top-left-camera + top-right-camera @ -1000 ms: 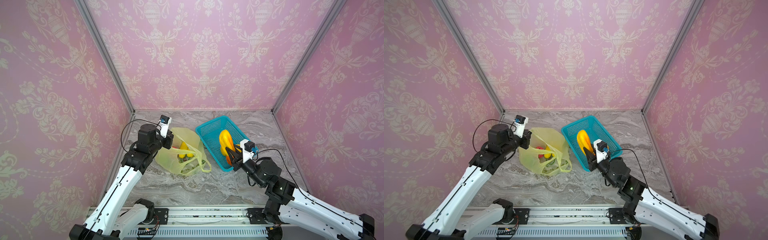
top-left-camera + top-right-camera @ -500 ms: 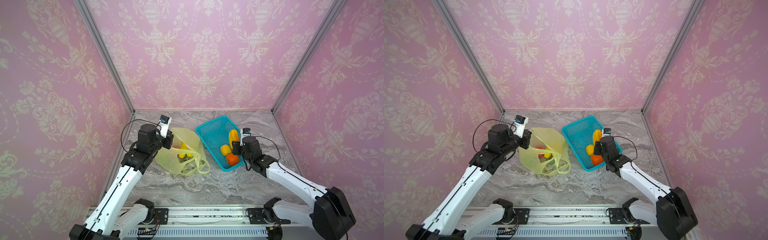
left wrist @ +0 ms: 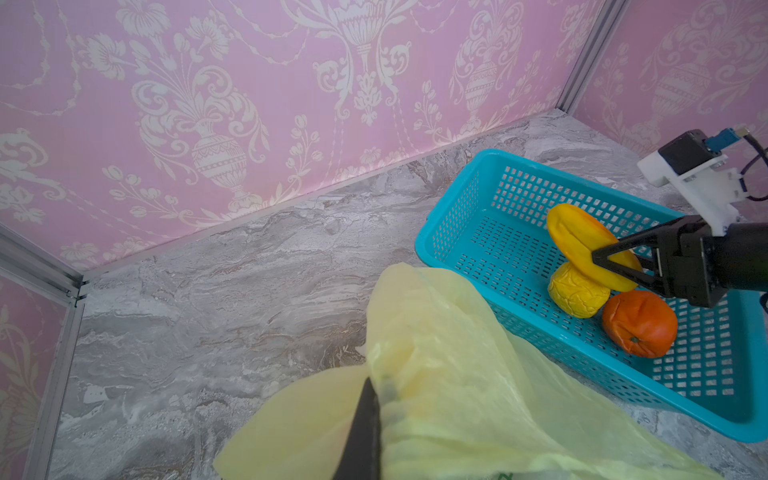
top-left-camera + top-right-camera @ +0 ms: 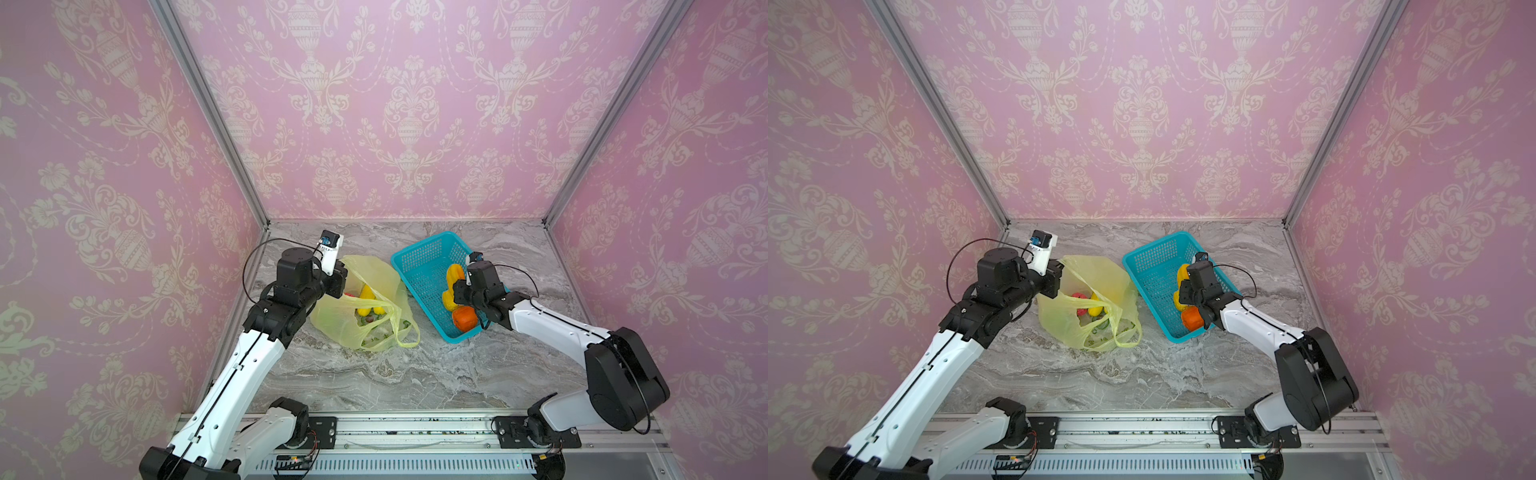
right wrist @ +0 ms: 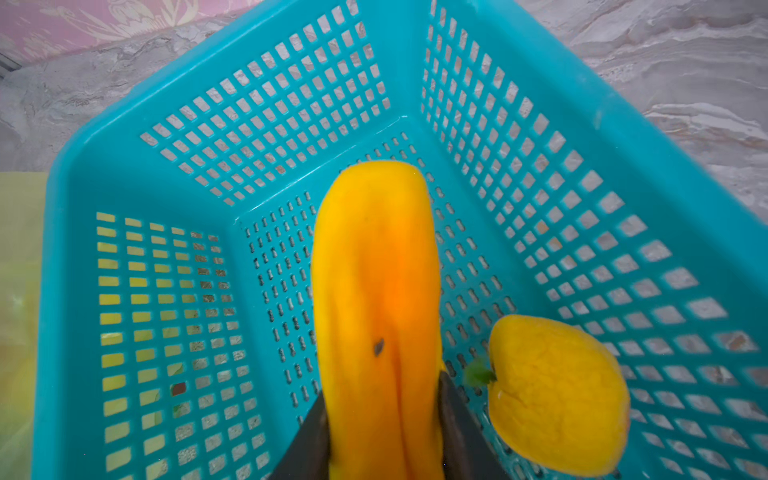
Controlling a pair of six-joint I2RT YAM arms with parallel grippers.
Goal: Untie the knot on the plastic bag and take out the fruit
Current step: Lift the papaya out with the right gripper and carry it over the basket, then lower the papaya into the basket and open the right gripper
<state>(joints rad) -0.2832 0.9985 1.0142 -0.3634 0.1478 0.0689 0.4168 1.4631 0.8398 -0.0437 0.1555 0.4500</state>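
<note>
I find the left hand (image 3: 376,384) clamped fully closed on the rim of the thin translucent yellow-green plastic bag (image 4: 336,328), holding its mouth up and gaping. The bag sits on the grey marbled worktop (image 4: 374,382), just beside the teal mesh plastic basket (image 4: 424,255). Its loop handles (image 4: 413,330) lie loose toward the front edge of the worktop. Inside it I see yellow fruit (image 4: 368,297), 1 red piece (image 4: 1077,296) and something green. The right hand (image 5: 378,399) is part-spread, its 2 fingers (image 5: 453,415) gripping a long yellow-orange fruit piece (image 5: 374,270) low inside the basket. 2 yellow pieces (image 5: 557,395) and 1 orange round piece (image 3: 640,326) rest on the basket floor beside it.
</note>
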